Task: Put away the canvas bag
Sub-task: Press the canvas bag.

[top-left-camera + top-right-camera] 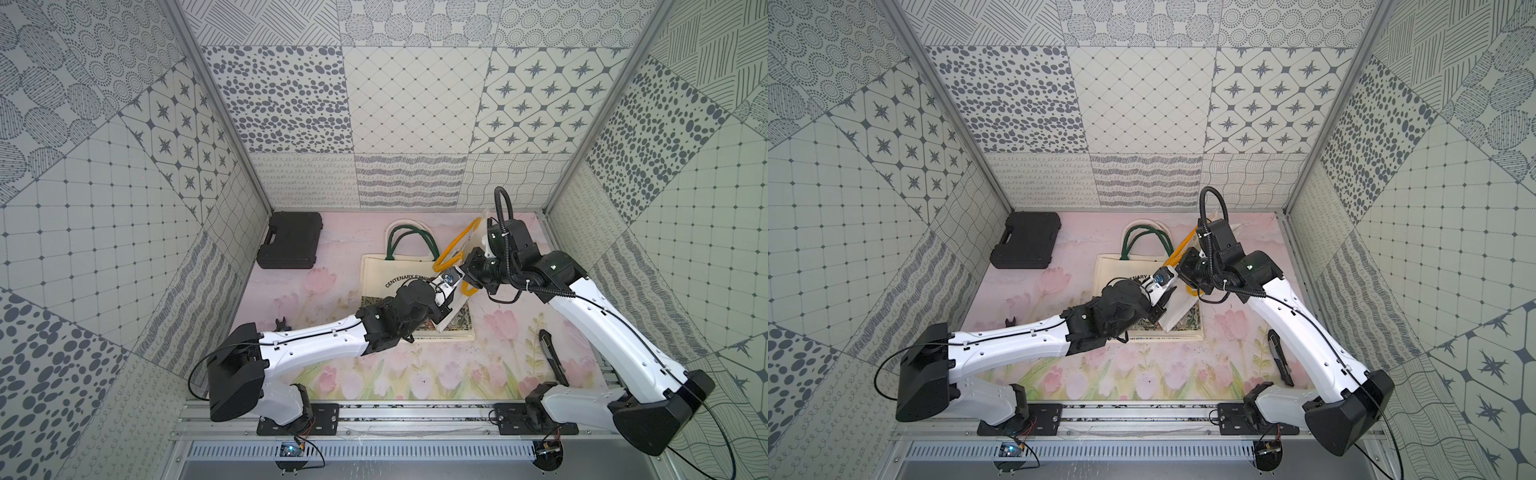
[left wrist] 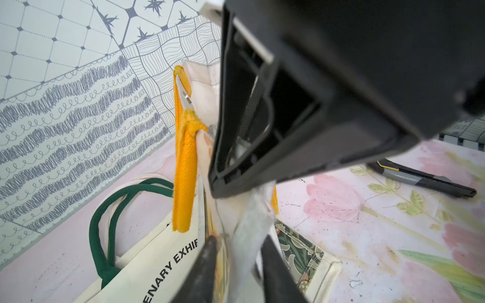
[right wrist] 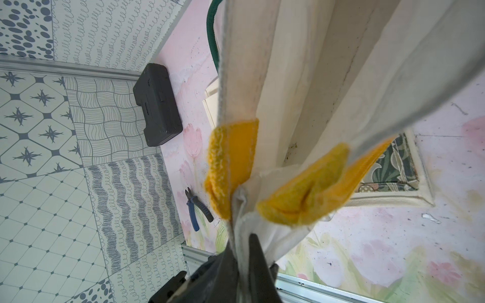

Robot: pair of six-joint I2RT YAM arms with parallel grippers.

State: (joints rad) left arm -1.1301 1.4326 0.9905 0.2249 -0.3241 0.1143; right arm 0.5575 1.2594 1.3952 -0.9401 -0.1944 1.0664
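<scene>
A cream canvas bag with yellow handles (image 1: 455,309) (image 1: 1177,311) (image 3: 315,78) hangs in the air over the middle of the table. My right gripper (image 1: 468,266) (image 1: 1183,266) (image 3: 242,236) is shut on the bag's top edge, between the yellow handle ends (image 3: 231,162). Lower down, my left gripper (image 1: 445,307) (image 1: 1165,301) (image 2: 237,241) stands open astride the bag's hanging fabric. Beneath it, a second canvas bag with green handles (image 1: 386,282) (image 1: 1117,274) (image 2: 157,257) lies flat, printed side up.
A black case (image 1: 291,241) (image 3: 157,105) sits at the back left. Blue-handled pliers (image 1: 281,323) (image 3: 195,210) lie by the left wall. A utility knife (image 1: 552,357) (image 2: 420,181) lies at the right front. Patterned walls close three sides.
</scene>
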